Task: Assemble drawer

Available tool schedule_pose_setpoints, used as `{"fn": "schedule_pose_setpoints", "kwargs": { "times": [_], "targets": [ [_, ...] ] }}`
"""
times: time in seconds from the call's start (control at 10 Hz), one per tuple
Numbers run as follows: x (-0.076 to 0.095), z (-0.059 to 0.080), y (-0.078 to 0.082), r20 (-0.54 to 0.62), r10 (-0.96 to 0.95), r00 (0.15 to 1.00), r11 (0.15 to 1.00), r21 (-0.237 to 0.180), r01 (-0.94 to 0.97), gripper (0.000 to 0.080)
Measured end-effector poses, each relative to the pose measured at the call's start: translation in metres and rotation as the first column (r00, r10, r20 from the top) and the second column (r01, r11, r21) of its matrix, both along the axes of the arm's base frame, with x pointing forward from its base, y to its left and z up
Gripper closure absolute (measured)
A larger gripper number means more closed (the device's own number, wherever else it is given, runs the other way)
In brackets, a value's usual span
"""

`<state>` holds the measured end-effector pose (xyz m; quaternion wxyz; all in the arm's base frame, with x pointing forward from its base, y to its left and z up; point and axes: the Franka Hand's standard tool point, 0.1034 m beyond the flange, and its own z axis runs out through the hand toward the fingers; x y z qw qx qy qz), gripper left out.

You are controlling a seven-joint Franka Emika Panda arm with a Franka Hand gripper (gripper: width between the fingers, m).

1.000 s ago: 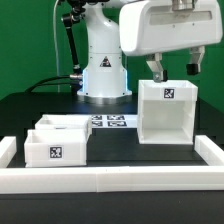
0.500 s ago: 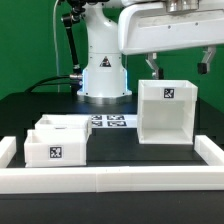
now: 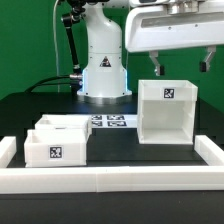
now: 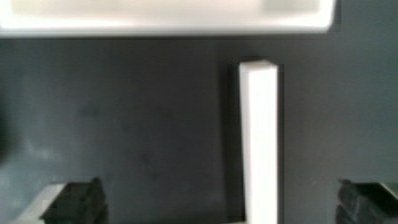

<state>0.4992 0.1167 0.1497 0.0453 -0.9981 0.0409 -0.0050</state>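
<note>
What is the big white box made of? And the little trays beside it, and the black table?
Box: looks like plastic, plain white, smooth and dull, with thin even walls.
Trays: seemingly the same matte white plastic.
Both bear black-and-white tags, perhaps paper stickers.
Table: black and not shiny; it could be cloth or a mat, too far off to tell.

The drawer's housing [image 3: 167, 112] is plain white with a black-and-white square tag; the two trays [image 3: 57, 142] are white too — the nearer bears a similar tag. The table [image 3: 30, 110] is black, its rim [image 3: 110, 181] white. The marker board [image 3: 110, 123] is white with black tags. The gripper [image 3: 180, 67] is white with black fingertips [image 3: 156, 68] — the backdrop [image 3: 30, 40] is green.
</note>
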Motion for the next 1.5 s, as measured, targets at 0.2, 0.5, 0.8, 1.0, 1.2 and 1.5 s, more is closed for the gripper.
{"fn": "schedule_pose_setpoints", "kwargs": {
  "times": [0.2,0.5,0.8,1.0,1.2,1.5],
  "targets": [
    [-0.021,-0.007,0.01,0.001,0.021,1.0,1.0,-0.006,-0.021,0.015],
    [-0.02,-0.007,0.009,0.001,0.018,1.0,1.0,-0.005,-0.018,0.015],
    [-0.046,-0.015,0.018,-0.001,-0.004,1.0,1.0,-0.013,0.004,0.015],
    [-0.064,-0.023,0.033,-0.01,0.017,1.0,0.999,-0.028,-0.017,0.015],
    [-0.078,-0.037,0.043,-0.001,0.024,1.0,0.999,-0.026,-0.024,0.015],
    [-0.08,-0.045,0.04,-0.013,0.023,1.0,0.999,-0.026,-0.024,0.015]
  ]
}}
